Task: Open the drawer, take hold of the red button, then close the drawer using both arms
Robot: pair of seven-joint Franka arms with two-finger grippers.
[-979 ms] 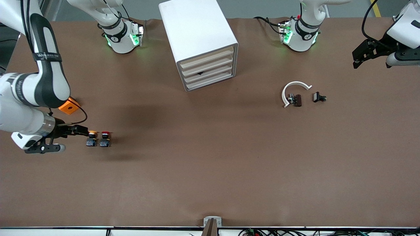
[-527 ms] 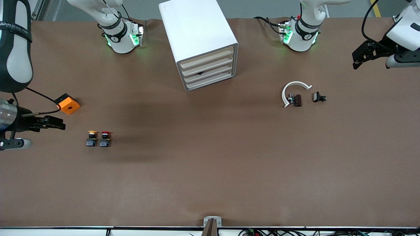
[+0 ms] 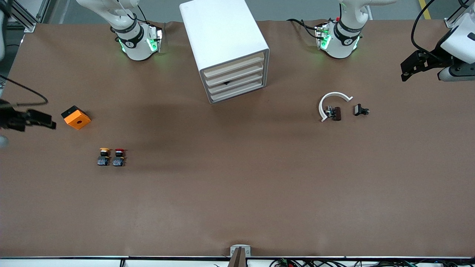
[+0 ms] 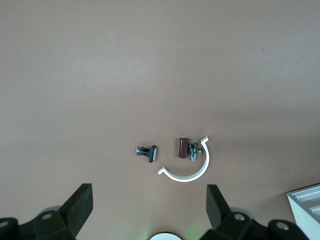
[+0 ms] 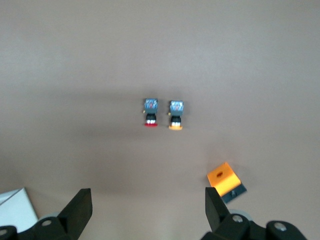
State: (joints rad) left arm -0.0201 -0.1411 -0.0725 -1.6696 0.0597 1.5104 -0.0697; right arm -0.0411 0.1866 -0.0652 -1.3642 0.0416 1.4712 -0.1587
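The white cabinet [image 3: 222,37] stands at the table's back middle, and its several beige-fronted drawers [image 3: 237,76] are all pushed in. The red-capped button [image 3: 118,157] lies on the table toward the right arm's end, touching nothing; in the right wrist view the button [image 5: 150,112] lies well clear of the fingers. My right gripper [image 3: 42,120] hangs open and holds nothing, beside the orange cube [image 3: 77,117] at that end's edge. The left gripper [image 3: 408,70] hovers open and holds nothing over the left arm's end of the table.
A yellow-capped button [image 3: 104,157] lies right beside the red one. A white curved piece [image 3: 332,101], a small brown part [image 3: 336,113] and a small black part [image 3: 360,109] lie toward the left arm's end. The arm bases [image 3: 137,40] flank the cabinet.
The right arm has drawn back from beside the two buttons toward its end of the table, passing the orange cube. The left gripper has barely shifted. Both stay open.
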